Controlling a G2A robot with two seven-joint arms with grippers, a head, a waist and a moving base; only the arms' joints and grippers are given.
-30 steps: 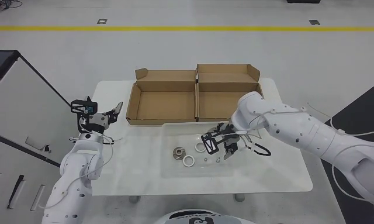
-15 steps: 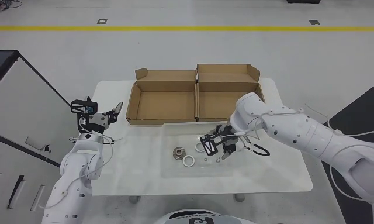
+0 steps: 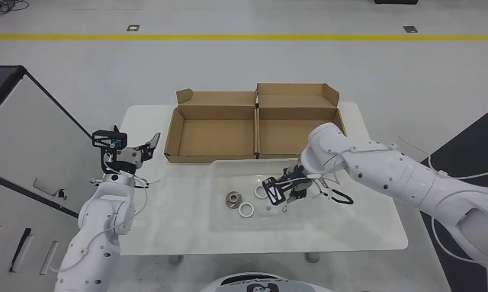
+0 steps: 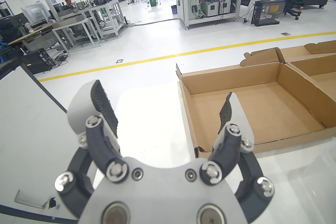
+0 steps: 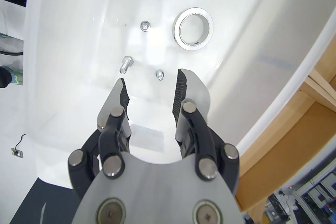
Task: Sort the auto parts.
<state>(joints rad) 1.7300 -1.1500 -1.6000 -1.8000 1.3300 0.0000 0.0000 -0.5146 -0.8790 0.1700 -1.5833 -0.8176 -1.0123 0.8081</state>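
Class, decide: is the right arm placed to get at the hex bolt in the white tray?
Probably yes: the right end effector hangs open just short of the hex bolt, nothing between them.

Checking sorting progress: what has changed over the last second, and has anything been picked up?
The right gripper edged slightly farther in over the tray, toward the small bolts, jaws open and holding nothing. Nothing was taken or released. The left gripper, rings, flange and boxes stayed put.
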